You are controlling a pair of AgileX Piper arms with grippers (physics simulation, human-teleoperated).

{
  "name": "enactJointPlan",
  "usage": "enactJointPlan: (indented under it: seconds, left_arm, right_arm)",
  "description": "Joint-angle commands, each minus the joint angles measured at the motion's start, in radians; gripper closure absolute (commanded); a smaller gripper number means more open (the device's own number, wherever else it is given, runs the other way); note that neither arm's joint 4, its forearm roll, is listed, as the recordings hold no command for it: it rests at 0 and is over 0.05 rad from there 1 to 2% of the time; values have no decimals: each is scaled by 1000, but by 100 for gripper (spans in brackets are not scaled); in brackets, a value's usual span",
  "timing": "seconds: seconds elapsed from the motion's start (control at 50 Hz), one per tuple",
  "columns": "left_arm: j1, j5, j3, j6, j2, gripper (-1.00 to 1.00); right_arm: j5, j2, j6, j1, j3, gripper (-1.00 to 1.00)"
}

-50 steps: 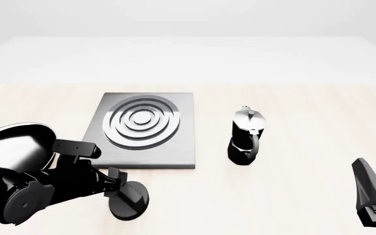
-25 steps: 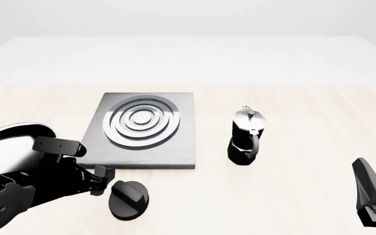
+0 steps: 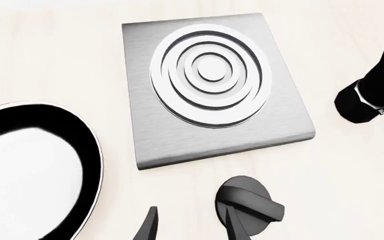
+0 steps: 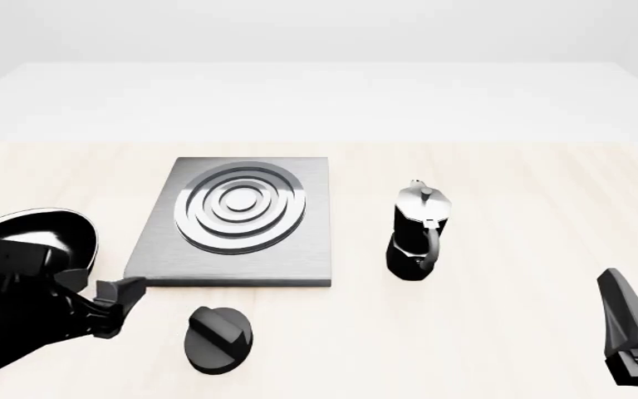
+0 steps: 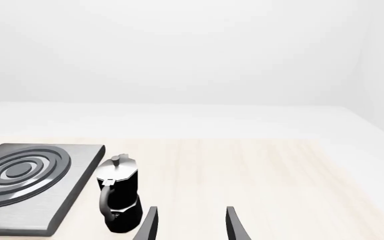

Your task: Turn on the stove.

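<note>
Stove [image 4: 242, 223] lies flat on the table [image 4: 518, 183], left of centre in the front view, burner rings up. Its separate black knob [image 4: 219, 337] sits on the table just in front of the slab's near edge, touched by nothing. Left gripper [image 3: 192, 227] is raised, off to the left of the knob, fingers spread, empty. Right gripper [image 5: 188, 225] hangs at the near right, fingers apart, empty. Moka pot [image 4: 417, 231] stands upright right of the slab; frying pan [image 4: 42, 237] lies at its left.

A bare simulated kitchen mock-up is shown: a pale wooden desk [image 4: 518, 183] set in a featureless white surround, on which a stove [image 4: 296, 258], a moka pot [image 4: 417, 229] and a frying pan [image 4: 70, 229] are laid out.
</note>
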Motion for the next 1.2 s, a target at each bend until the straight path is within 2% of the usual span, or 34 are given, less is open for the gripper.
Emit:
enactJointPlan:
  seconds: [0.02, 0.1, 0.14, 0.18, 0.24, 0.36, 0.4, 0.44, 0.46, 0.5, 0.54, 0.6, 0.98, 1.04, 1.06, 1.1, 1.2]
  left_arm:
    - [4, 99, 13, -27, -191, -100]
    - [22, 155, 0, -6, -318, -100]
    - [12, 176, 8, -38, -356, -100]
    - [15, 201, 6, -12, -416, -100]
    - [13, 215, 11, -23, -449, -100]
    - [5, 290, 24, -1, -596, -100]
    - [16, 318, 23, 27, -647, -100]
    - [11, 321, 27, 19, -650, -100]
    - [42, 319, 47, 46, -670, -100]
    - [38, 323, 53, 18, -689, -100]
    - [54, 329, 62, 41, -710, -100]
    - [63, 351, 78, 34, -761, -100]
    - [17, 244, 119, 18, -766, -100]
    - [21, 232, 130, 35, -766, -100]
    - [36, 223, 140, 60, -766, -100]
    - [56, 212, 164, 37, -766, -100]
    - [58, 166, 205, 65, -766, -100]
  right_arm:
    - [-2, 0, -7, -3, -1, -100]
    - [-2, 0, -9, -5, -1, -100]
    - [-3, 0, -14, -5, -1, -100]
    - [0, 0, -15, -4, -1, -100]
    - [2, 0, -17, -3, -1, -100]
    - [10, 0, -20, 0, 0, -100]
    - [11, 0, -22, -1, 0, -100]
    - [11, 0, -23, 0, 0, -100]
    - [12, 1, -24, -1, 0, -100]
    - [14, 1, -25, 0, 0, -100]
    - [16, 1, -25, 0, 0, -100]
    - [19, 2, -25, 1, 0, -100]
    - [19, 1, -30, 1, 0, -100]
    - [18, 1, -30, 1, 0, -100]
    - [19, 1, -30, 1, 0, -100]
    - [18, 1, -30, 1, 0, -100]
    - [20, 2, -29, 3, 0, -100]
